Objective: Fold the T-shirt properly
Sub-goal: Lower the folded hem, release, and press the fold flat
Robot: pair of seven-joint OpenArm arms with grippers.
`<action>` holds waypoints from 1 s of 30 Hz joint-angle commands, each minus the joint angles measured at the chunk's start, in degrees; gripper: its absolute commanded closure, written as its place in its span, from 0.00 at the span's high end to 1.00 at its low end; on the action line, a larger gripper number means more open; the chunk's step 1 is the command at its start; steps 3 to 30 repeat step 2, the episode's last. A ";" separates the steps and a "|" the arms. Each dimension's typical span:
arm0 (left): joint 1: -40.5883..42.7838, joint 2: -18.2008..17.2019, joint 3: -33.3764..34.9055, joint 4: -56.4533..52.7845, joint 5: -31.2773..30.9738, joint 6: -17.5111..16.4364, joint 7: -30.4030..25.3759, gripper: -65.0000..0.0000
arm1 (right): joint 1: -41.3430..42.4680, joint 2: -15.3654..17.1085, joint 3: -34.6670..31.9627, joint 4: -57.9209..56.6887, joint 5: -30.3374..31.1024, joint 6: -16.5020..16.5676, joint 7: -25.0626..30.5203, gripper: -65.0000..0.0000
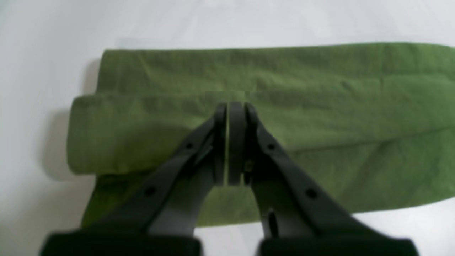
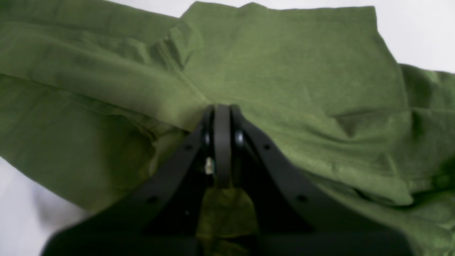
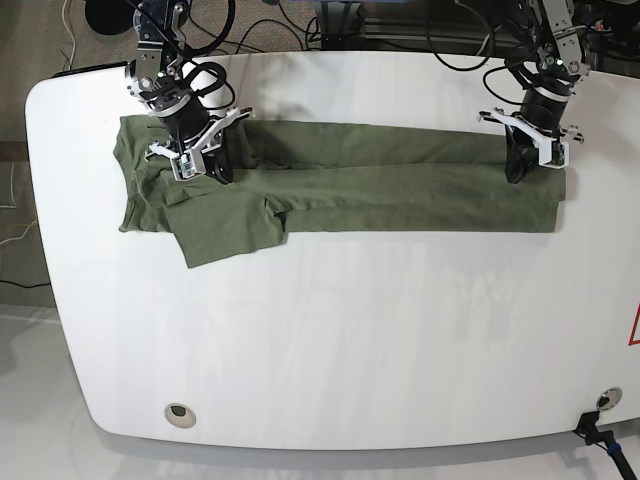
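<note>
Olive-green T-shirt [image 3: 340, 185], soft matte cotton w/ light wrinkles, is laid across the far half of a smooth white table [image 3: 330, 340], folded lengthwise into a long narrow band; one short sleeve is splayed out at the base view's left end. Black plastic left gripper [image 1: 233, 106] is seen closed, tips pressed together over rolled hem layers. Right gripper [image 2: 222, 108] is likewise closed, over creased fabric nr the sleeve; whether cloth is pinched can't be told.
</note>
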 commanded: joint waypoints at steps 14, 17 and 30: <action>0.10 -0.57 -0.17 1.17 -1.02 -0.12 -1.60 0.00 | 0.03 0.39 0.13 1.24 0.60 -0.06 1.73 0.00; 0.10 -0.57 -0.17 1.17 -1.02 -0.12 -1.60 0.00 | 0.03 0.39 0.13 1.24 0.60 -0.06 1.73 0.00; 0.10 -0.57 -0.17 1.17 -1.02 -0.12 -1.60 0.00 | 0.03 0.39 0.13 1.24 0.60 -0.06 1.73 0.00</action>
